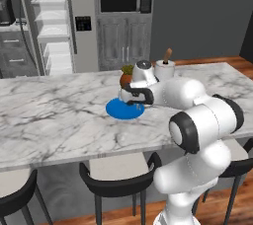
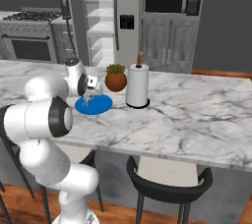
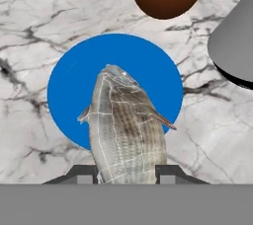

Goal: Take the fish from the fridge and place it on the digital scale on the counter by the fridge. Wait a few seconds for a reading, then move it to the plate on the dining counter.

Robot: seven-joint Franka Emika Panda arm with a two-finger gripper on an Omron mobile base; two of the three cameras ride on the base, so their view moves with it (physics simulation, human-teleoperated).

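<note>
Gripper: the gripper [image 3: 126, 173] is clenched on the fish [image 3: 126, 130], which is held between the two finger tips.
Fish: it is carried above the plate [image 3: 74, 81], its free end over the blue disc; whether it touches the plate cannot be told.
Plate: it is set on the dining counter [image 1: 49, 115], near a brown plant pot [image 2: 115, 81] and a paper towel roll [image 2: 137, 86].
Fridge: it is seen open behind the slab [image 1: 52, 31], white shelves shown.
</note>
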